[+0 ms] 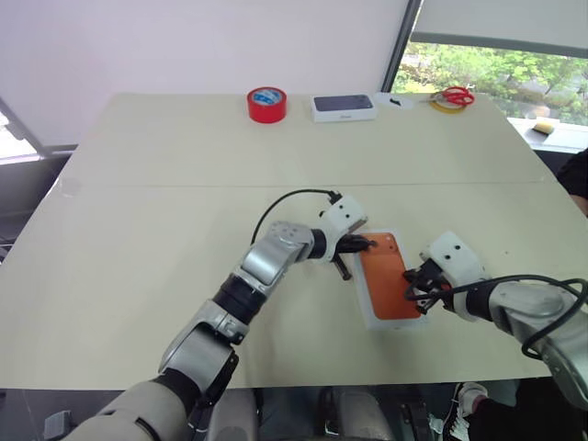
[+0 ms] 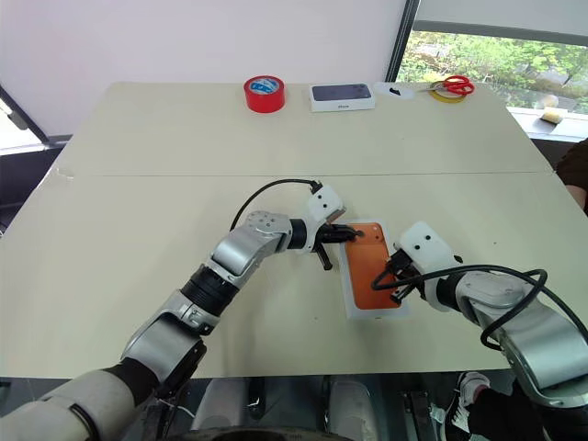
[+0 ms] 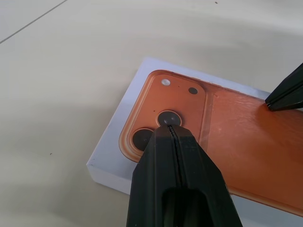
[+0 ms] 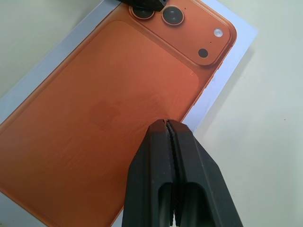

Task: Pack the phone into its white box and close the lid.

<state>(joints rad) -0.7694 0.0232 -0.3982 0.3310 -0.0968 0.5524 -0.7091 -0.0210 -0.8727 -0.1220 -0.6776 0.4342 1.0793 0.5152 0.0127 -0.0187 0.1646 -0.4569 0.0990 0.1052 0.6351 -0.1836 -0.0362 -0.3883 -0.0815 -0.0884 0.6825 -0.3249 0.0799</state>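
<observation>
The orange phone's back is a picture on the lid of the closed white box (image 1: 401, 323), whose white rim shows all around it. The box sits on the table near the front, right of the middle. My left gripper (image 1: 367, 243) is shut, and its tip rests at the pictured phone's camera lenses (image 3: 165, 117) at the far corner. My right gripper (image 1: 412, 278) is also shut, with its tip (image 4: 165, 124) over the pictured phone's back close to the right long edge. Neither gripper holds anything.
At the table's far edge are a red tape roll (image 1: 266, 104), a white box with a dark phone picture (image 1: 343, 107), and red scissors (image 1: 456, 96) on a yellow ring. A person's arm (image 2: 576, 179) shows at the right edge.
</observation>
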